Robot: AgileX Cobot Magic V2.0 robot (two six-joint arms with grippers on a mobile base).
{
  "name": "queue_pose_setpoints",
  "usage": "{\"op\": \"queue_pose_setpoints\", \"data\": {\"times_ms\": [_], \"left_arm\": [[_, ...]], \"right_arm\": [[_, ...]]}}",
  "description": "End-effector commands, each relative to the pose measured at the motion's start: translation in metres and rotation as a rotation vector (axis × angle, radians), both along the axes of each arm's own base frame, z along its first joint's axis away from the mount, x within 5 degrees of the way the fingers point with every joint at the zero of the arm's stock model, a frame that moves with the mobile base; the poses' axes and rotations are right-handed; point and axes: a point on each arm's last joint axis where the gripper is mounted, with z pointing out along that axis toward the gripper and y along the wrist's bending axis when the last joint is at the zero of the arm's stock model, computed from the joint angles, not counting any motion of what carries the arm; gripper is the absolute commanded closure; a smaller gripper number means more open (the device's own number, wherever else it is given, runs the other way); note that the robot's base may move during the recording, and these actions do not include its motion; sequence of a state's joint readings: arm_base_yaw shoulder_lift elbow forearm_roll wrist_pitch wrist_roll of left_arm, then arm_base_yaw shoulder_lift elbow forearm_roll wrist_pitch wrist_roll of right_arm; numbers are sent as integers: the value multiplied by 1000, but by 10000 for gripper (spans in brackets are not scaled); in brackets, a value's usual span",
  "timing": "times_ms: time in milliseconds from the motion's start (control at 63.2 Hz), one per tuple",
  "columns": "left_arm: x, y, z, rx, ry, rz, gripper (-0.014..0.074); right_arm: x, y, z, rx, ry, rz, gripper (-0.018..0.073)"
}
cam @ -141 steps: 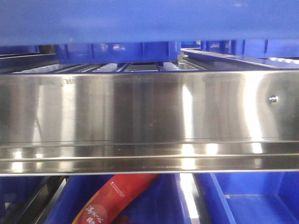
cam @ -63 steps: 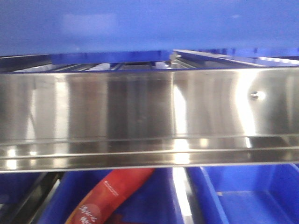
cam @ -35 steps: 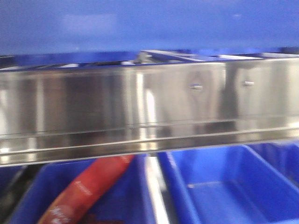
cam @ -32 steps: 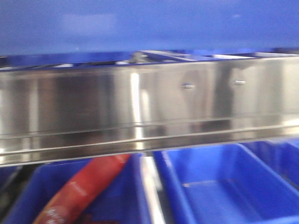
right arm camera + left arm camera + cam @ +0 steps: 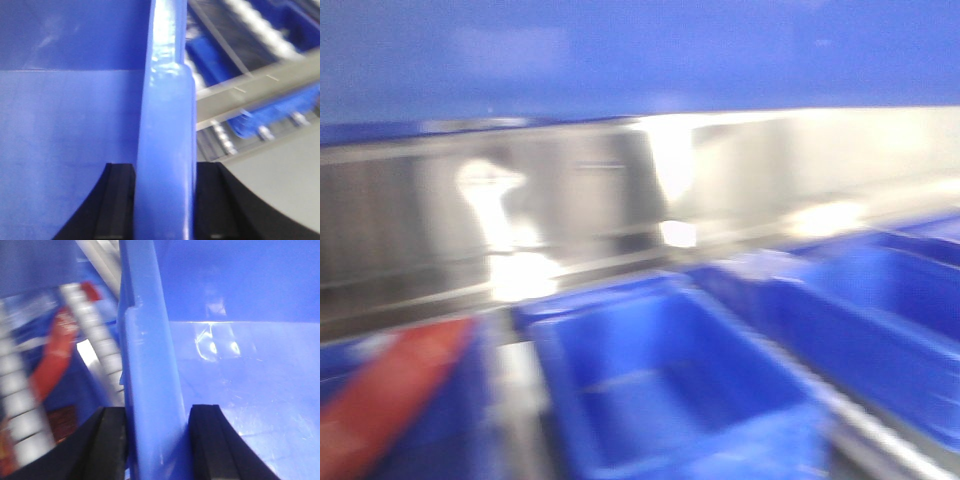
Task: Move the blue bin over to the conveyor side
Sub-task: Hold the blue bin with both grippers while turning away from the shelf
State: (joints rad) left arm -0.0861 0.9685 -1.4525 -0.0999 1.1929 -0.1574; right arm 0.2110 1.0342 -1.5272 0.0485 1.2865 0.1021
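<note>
The blue bin [image 5: 640,50] fills the top of the front view as a blurred blue band close to the camera. In the left wrist view my left gripper [image 5: 157,412] is shut on the bin's left rim [image 5: 147,365], one black finger [image 5: 112,440] outside the wall and one inside. My right gripper [image 5: 165,170] is shut on the opposite rim [image 5: 167,125] in the same way, and the bin's bare blue floor [image 5: 65,150] shows beside it. The conveyor is out of view.
A polished steel rail [image 5: 570,200] runs across the front view. Below it stand smaller blue crates [image 5: 660,390] [image 5: 880,300] and a red packet [image 5: 390,400]. Roller tracks [image 5: 260,25], a steel beam [image 5: 250,82] and another blue crate [image 5: 280,110] lie right of the bin.
The front view has swung: the rail, the lower crates and the red packet have slid left and blurred. The bin stays pinned at the top of the view.
</note>
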Motion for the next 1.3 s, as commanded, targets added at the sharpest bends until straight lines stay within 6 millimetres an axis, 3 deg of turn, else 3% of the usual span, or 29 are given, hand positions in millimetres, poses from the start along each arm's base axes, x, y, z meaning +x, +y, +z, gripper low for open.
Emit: {"op": "queue_pose_setpoints", "data": {"times_ms": [0,1281], "left_arm": [[-4,3,13,32,-126,15,615],[-3,4,13,34,-126,16,615]], "right_arm": [[-3,-7,13,-33,-137,-36,637],[-3,-7,13,-33,-137,-36,637]]}}
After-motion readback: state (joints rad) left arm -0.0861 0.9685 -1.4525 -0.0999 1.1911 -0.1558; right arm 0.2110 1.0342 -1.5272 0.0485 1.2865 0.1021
